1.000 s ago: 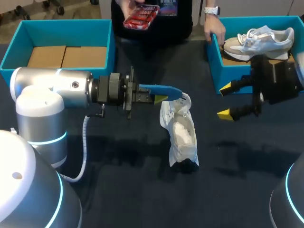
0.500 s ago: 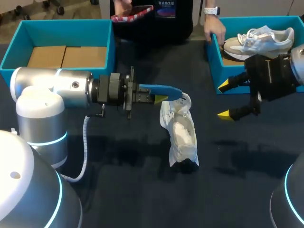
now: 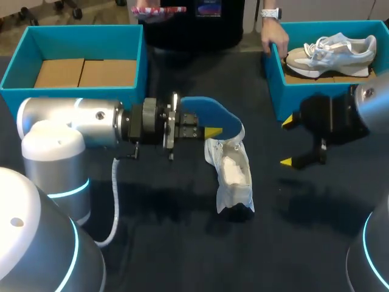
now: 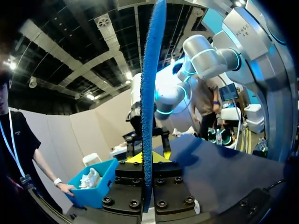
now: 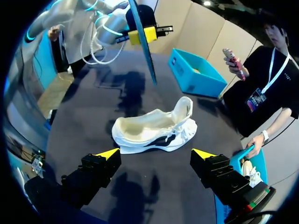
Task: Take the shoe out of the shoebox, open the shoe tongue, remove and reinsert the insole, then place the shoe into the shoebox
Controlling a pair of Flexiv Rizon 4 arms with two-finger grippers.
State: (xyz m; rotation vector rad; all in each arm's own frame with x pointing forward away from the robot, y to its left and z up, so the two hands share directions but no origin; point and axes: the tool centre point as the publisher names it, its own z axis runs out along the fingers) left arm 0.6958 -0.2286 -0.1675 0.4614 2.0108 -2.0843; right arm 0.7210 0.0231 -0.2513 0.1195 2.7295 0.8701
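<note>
Head view: a dark counter (image 3: 152,231) with a teal shoebox at each far corner and one white shoe lying between my arms.
Shoe: the white shoe (image 3: 234,176) sits on the counter near its middle, outside both boxes, its opening turned up so the pale inside shows.
Insole: the blue insole (image 3: 209,114) is out of the shoe, held up off the counter by one end, its free end over the shoe's far end.
Left claw: the left claw (image 3: 209,126) is clamped on the insole, both fingers pressing its end from two sides; the left wrist view shows the insole (image 4: 149,93) edge-on, rising from between the fingers of the claw (image 4: 147,161).
Right claw: the right claw (image 3: 287,142) is spread wide with nothing in it, above the counter just in front of the right shoebox and apart from the shoe.
Right wrist view: the shoe (image 5: 154,130) lies ahead of the parted claw (image 5: 155,153); beyond it the insole (image 5: 142,42) hangs clear of the shoe.
Left shoebox: the left shoebox (image 3: 24,45) holds only brown cardboard.
Right shoebox: the right shoebox (image 3: 276,85) holds a second shoe (image 3: 331,52), grey and white.
Person: a hand (image 3: 273,36) rests on the right shoebox's left rim.
</note>
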